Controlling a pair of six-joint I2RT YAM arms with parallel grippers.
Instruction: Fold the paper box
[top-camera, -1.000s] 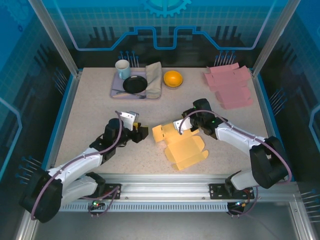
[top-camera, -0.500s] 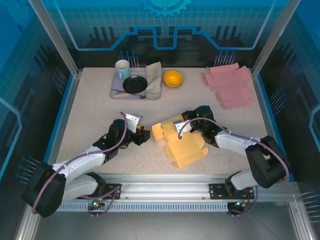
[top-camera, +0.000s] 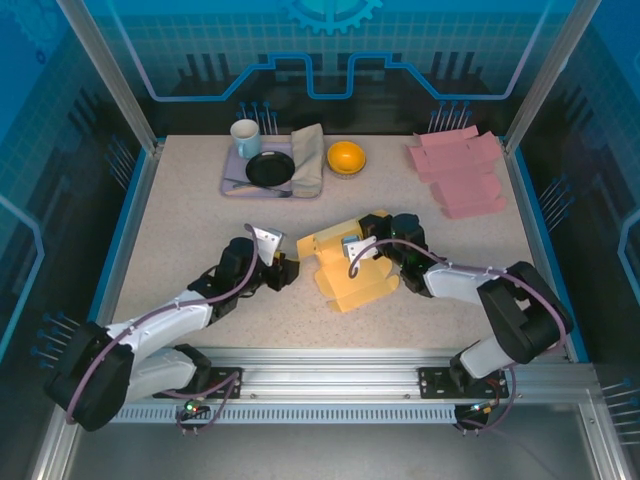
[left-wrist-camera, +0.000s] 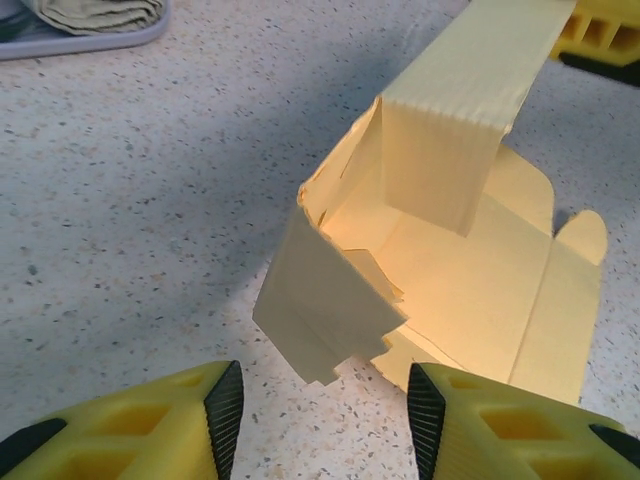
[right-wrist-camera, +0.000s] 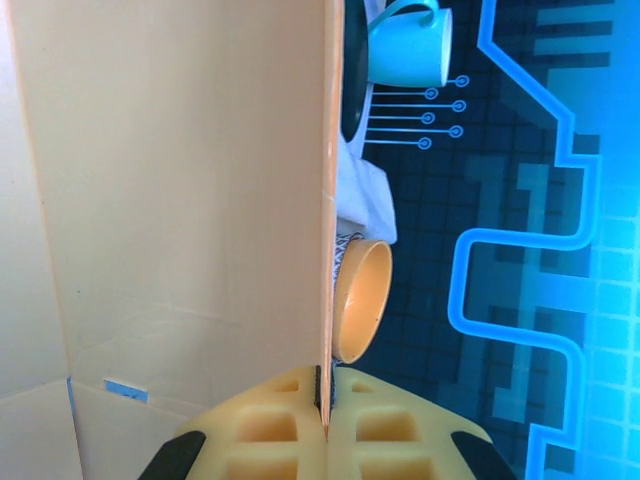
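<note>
Yellow paper box (top-camera: 352, 280) lying at centre of table (top-camera: 180, 220), partly folded, one panel (right-wrist-camera: 180, 200) standing up. Right gripper (right-wrist-camera: 325, 405) pinching panel's thin edge, jaws closed tight on it. Left gripper (left-wrist-camera: 325, 405) hovering just beside loose side flap (left-wrist-camera: 320, 310), jaws spread wide, holding nothing.

Risks:
- edge pinch slipping, panel springing back flat
- harder pull creasing off score line or tearing
- box sliding, since nothing is pinning base

One yellow box (top-camera: 352, 286), one mug (top-camera: 245, 138), one bowl (top-camera: 346, 157).
</note>
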